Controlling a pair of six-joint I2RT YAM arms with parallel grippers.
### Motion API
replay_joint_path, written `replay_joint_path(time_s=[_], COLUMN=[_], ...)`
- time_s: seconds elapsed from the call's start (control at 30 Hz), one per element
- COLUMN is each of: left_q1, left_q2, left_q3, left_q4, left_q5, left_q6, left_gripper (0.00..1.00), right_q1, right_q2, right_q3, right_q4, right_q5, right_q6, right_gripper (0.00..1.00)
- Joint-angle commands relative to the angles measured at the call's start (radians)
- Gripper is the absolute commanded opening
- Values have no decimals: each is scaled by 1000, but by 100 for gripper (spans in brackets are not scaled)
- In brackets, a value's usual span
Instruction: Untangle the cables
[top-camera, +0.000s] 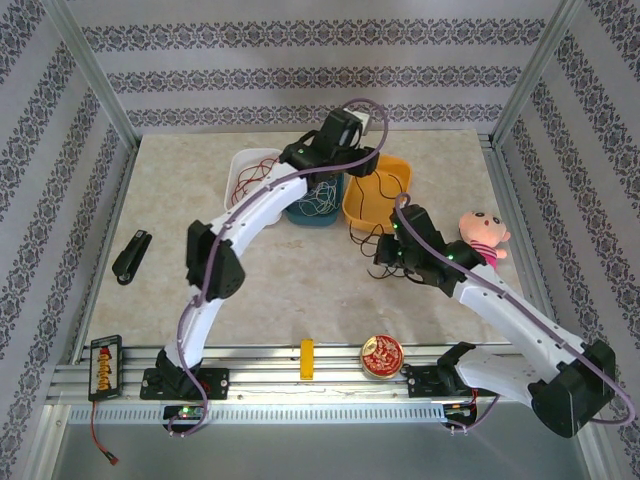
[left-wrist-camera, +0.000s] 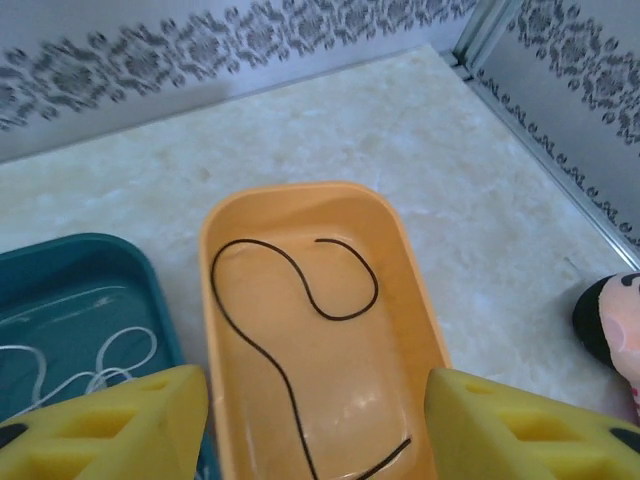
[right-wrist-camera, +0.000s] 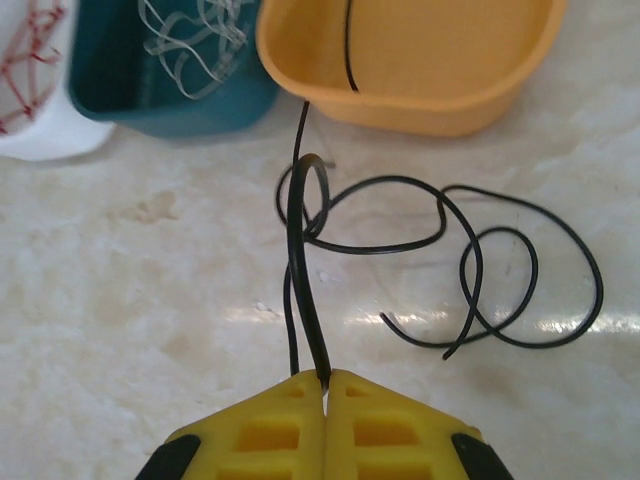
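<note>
Your right gripper (right-wrist-camera: 325, 385) has its yellow jaws clenched on the thin black flexible cable (right-wrist-camera: 298, 270). The rest of that cable lies in loose loops on the beige marble-patterned tabletop (right-wrist-camera: 120, 300) and runs over the rim of the oblong orange plastic tray (right-wrist-camera: 420, 105). Your left gripper (left-wrist-camera: 320, 425) hangs with jaws released and spread wide above that tray, where more black cable curls. Thin white cables (right-wrist-camera: 190, 45) lie in the adjoining teal plastic tray (right-wrist-camera: 170, 105).

table (top-camera: 300, 290): marbled beige | on it: white bin (right-wrist-camera: 35, 140), teal bin (right-wrist-camera: 170, 105), orange bin (right-wrist-camera: 420, 105), looped black cable (right-wrist-camera: 299, 280), doll (top-camera: 482, 235)
</note>
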Motion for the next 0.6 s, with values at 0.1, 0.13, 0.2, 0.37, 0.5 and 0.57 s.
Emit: replay_joint_path(time_s=[0.1,0.13,0.2,0.37,0.5,0.57], left_q1=[50,59,73,107,117,118], left_q2=[-345,-409,-519,-726,-805,-837], left_q3=[-533,-631,-798,-1151,-1329,-1424], left_q4=[351,416,526,774,859,947], left_q5=[-44,-28,10,180,320,400], left_q6=[25,34,48,150,181,181], left_gripper=[61,61,61,62,69,71], right_q1=[9,13,23,47,52,57], right_q2=[-45,-43,-36,-3,32,55], right_q3=[125,149,209,347,429,453], right_q4=[-49,-61,-83,-105,-99,-90], right_q5=[-18,-26,-43,-87,-117,-131], right_q6=[-73,-87,-118,-188,-211,-213], right_gripper=[0,0,0,0,0,0])
